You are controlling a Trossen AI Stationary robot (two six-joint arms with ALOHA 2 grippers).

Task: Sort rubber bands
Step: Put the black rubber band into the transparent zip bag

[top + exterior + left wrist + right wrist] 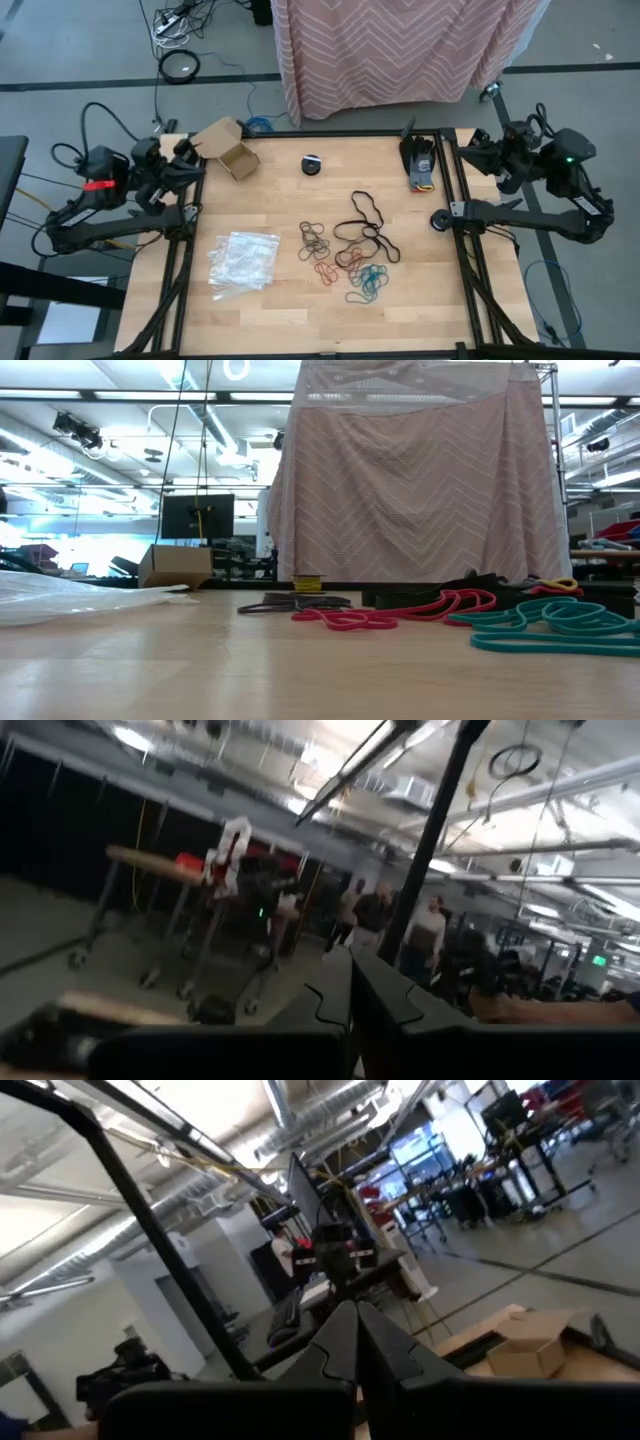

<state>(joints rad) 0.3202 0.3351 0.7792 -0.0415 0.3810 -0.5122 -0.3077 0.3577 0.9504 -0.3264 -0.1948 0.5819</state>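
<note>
High view: thin black, brown, red and teal rubber bands (350,250) lie mid-table, beside clear crinkly plastic bags (243,260). Left wrist view: left gripper (350,982) fingers pressed together. Right wrist view: right gripper (354,1338) fingers pressed together.

Table count: one loose spread of rubber bands (345,250) in four colours, black, brown, red and teal, too tangled to tally singly. One heap of clear plastic bags (242,260), number of bags unclear; one open cardboard box (228,146); one small black disc (313,164). Two arms, left gripper (192,158) and right gripper (467,152).
</note>
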